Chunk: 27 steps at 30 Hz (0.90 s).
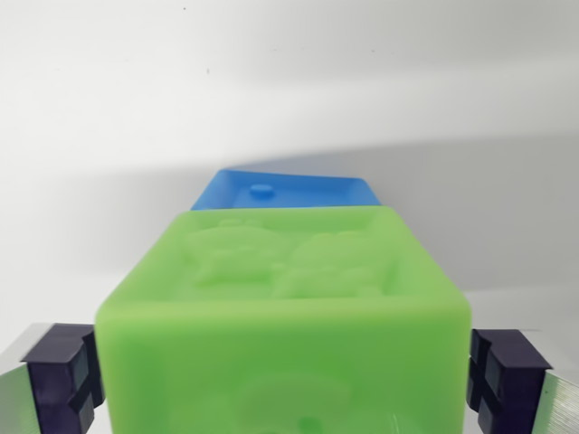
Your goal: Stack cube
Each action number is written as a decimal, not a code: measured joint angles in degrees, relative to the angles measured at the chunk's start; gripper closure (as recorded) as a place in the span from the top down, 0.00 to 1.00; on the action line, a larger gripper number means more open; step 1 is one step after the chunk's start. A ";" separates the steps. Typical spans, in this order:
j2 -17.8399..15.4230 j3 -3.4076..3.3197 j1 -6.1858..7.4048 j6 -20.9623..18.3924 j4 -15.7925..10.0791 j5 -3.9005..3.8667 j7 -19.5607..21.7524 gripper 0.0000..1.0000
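A large green cube (pixel 289 316) with a raised pattern on its top fills the lower middle of the wrist view. My gripper (pixel 285 375) is shut on it, with one dark pad (pixel 63 375) pressed to its left side and the other against its right side. Behind and below the green cube, a blue cube (pixel 289 190) peeks out, showing only its top edge with a small round stud. The green cube hides most of the blue one, so I cannot tell whether they touch.
A plain white surface (pixel 289 90) spreads all around, with a grey shadow band across the middle behind the cubes.
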 joint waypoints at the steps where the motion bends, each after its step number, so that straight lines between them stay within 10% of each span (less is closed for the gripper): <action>1: 0.00 0.00 0.00 0.00 0.00 0.00 0.00 1.00; 27: -2.90 -0.29 0.15 -2.36 -0.33 -0.47 0.34 1.00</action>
